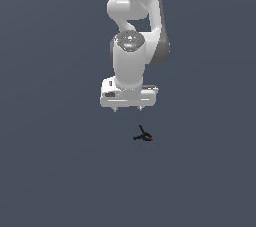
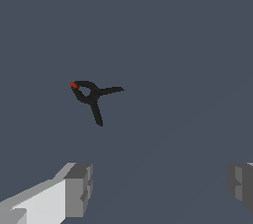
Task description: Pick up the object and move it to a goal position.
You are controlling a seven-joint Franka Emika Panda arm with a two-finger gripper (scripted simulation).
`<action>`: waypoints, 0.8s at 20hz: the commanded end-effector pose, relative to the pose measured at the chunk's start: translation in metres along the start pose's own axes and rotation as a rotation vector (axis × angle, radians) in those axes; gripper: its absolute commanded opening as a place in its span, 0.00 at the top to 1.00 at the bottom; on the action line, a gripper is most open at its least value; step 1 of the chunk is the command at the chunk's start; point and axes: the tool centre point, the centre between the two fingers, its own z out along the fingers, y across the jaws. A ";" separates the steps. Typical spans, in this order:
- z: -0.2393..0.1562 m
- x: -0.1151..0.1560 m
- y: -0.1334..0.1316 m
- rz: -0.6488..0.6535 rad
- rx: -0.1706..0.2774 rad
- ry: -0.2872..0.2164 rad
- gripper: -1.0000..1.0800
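Note:
The object is a tiny black clamp (image 1: pixel 143 135) with thin splayed prongs and a red-orange tip, lying on the grey floor. In the wrist view the clamp (image 2: pixel 92 96) lies apart from the fingers, with nothing between them. My white gripper (image 1: pixel 128 109) hangs above the floor, a little behind the clamp and towards the exterior view's left of it. Its two fingertips (image 2: pixel 79 188) stand wide apart, so the gripper (image 2: pixel 159 188) is open and empty.
The plain dark grey floor (image 1: pixel 60 171) fills both views. The white arm (image 1: pixel 135 16) rises behind the gripper. No goal marker shows.

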 end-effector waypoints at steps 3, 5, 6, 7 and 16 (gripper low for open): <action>0.000 0.000 0.000 -0.003 0.000 0.000 0.04; 0.001 0.001 0.000 -0.014 -0.001 0.000 0.04; 0.002 0.001 -0.001 -0.022 -0.001 0.000 0.04; 0.003 0.002 -0.002 -0.032 -0.001 -0.001 0.04; 0.018 0.011 -0.012 -0.184 -0.005 -0.005 0.04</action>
